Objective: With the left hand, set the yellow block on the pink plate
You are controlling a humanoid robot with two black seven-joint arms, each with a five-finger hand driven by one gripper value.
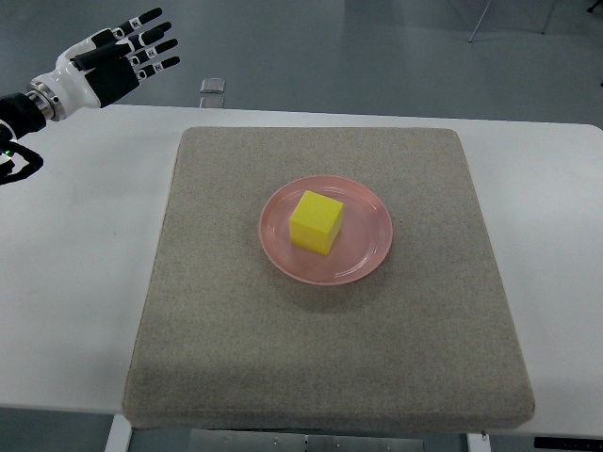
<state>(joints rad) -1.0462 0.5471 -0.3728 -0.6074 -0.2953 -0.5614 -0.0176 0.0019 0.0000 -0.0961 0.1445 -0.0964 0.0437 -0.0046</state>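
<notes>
A yellow block (317, 221) rests on the pink plate (367, 240), a little left of the plate's middle. The plate sits near the centre of a grey felt mat (217, 311). My left hand (118, 58) hovers at the top left corner, far from the plate, beyond the table's back edge. Its fingers are stretched out flat and hold nothing. No right arm shows.
The mat lies on a white table (75, 273). A small square object (213, 86) lies on the floor behind the table. Chair legs (480, 24) stand at the top right.
</notes>
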